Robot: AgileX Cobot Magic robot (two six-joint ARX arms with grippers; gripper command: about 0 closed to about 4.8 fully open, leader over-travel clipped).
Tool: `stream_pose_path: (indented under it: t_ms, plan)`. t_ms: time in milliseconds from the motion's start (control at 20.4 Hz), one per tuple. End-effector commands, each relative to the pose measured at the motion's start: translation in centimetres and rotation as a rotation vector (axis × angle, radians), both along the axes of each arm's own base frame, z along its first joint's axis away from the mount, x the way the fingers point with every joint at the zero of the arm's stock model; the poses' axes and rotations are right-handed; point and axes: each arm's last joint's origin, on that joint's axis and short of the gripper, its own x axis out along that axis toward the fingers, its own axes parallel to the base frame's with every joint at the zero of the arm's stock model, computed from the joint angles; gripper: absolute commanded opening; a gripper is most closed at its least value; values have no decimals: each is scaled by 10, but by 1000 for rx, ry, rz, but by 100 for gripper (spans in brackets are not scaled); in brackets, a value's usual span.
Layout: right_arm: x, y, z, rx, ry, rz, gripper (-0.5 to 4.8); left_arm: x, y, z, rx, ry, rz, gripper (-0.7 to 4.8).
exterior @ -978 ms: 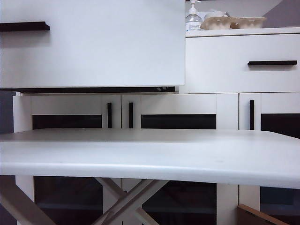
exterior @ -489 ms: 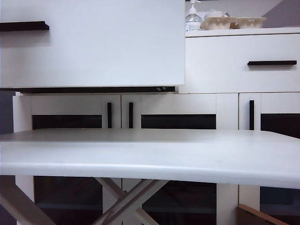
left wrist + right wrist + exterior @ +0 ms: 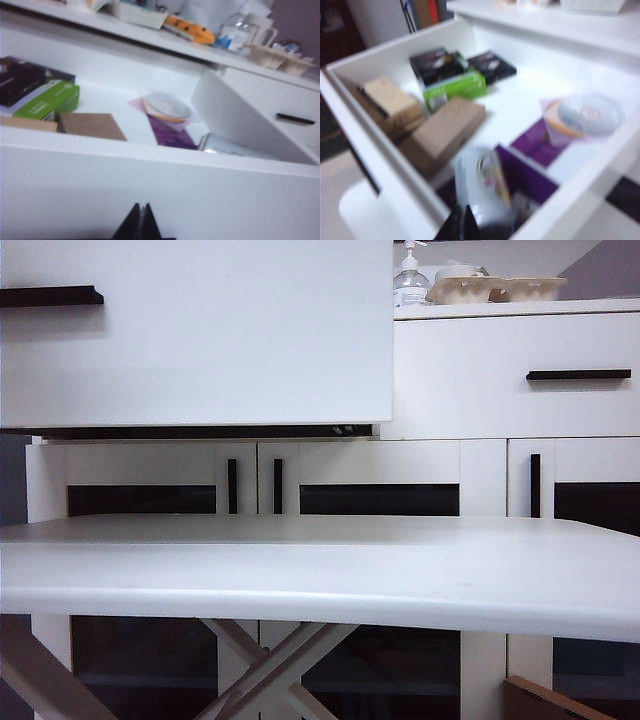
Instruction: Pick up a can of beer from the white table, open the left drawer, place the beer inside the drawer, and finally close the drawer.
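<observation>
- Can (image 3: 482, 192) lies on its side inside open left drawer (image 3: 150, 175), near the front wall.
- Left fingers (image 3: 141, 222) and right fingers (image 3: 460, 222) both closed, empty.
- Risk: can rolls when the drawer is pushed shut.

A white cabinet (image 3: 480, 470) stands along the far side, with dark glass-fronted doors and short black vertical handles (image 3: 278, 486); on the right it carries a narrower drawer (image 3: 500, 375) with a black bar handle (image 3: 578, 374); on its top sit a clear pump bottle (image 3: 410, 282) and pale egg cartons (image 3: 495, 287); behind them runs a grey wall (image 3: 560, 255), darker at the far right corner; a brown wooden edge (image 3: 545, 700) shows low on the right; the light is even and soft.
</observation>
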Motion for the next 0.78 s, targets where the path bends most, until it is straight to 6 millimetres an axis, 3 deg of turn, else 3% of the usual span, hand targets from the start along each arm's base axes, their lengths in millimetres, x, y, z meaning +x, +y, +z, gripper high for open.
stream_pose_path:
  t_ms: [49, 245, 538, 783]
  plan:
    - [-14, 2, -5, -90, 3, 8, -1, 8, 0, -1, 16, 15, 23, -6]
    - [-28, 18, -17, -114, -4, 43, -1, 19, 3, -7, 174, 35, 156, -6]
    - [-46, 33, -27, -45, -96, 78, -1, 34, 3, -11, 186, 70, 207, -6]
    - [-48, 31, -26, -45, -93, 76, -1, 49, 1, -14, 186, 75, 203, -6]
